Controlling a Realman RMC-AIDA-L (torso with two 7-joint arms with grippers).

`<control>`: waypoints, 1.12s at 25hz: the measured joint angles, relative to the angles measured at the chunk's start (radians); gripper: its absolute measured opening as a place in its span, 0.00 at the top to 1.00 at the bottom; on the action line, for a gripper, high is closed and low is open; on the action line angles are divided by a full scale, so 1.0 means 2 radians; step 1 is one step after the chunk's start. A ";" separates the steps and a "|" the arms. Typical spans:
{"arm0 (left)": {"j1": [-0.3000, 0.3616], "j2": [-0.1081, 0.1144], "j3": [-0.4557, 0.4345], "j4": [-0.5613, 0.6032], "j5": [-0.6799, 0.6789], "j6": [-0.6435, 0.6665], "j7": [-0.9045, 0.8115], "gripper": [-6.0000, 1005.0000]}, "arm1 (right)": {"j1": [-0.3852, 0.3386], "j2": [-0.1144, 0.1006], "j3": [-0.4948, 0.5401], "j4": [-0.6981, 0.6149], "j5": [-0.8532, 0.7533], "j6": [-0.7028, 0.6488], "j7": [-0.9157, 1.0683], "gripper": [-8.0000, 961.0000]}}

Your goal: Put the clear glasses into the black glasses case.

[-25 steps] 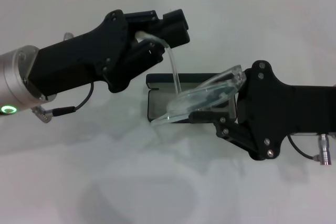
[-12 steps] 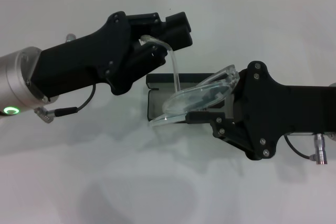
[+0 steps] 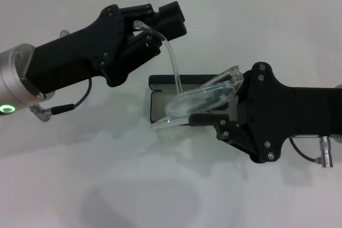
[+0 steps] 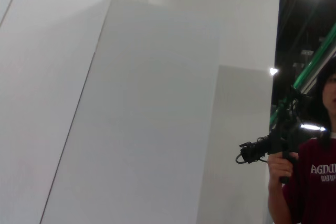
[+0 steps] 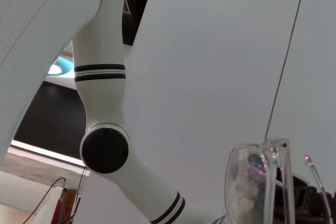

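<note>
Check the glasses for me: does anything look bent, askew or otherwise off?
Yes. The clear glasses hang tilted over the black glasses case, held by the right gripper, while the left gripper pulls one temple arm up and away, visibly bowed.

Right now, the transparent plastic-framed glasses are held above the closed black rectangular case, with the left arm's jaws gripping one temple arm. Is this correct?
Not quite: the black rectangular glasses case is open, not closed; the head view shows its grey lining. The rest holds: the transparent plastic-framed glasses hang above it, the left gripper holding one temple arm, the right gripper at the frame.
</note>
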 joint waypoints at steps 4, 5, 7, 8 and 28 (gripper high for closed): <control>0.000 0.000 -0.002 -0.001 0.000 -0.001 0.000 0.83 | 0.000 0.000 -0.001 0.000 0.000 0.000 -0.002 0.92; 0.000 0.000 -0.002 -0.001 0.000 -0.002 0.000 0.83 | 0.000 0.000 -0.003 0.000 0.001 0.000 -0.002 0.92; 0.000 0.000 -0.002 -0.001 0.000 -0.005 0.000 0.83 | 0.000 0.000 -0.005 0.000 0.004 -0.001 -0.003 0.92; 0.000 0.000 -0.002 -0.001 0.000 -0.006 0.000 0.83 | 0.000 0.000 -0.005 0.000 0.004 -0.001 -0.003 0.92; -0.013 -0.001 0.017 0.001 0.000 0.010 0.001 0.83 | 0.000 0.000 -0.003 0.002 0.011 0.004 -0.005 0.92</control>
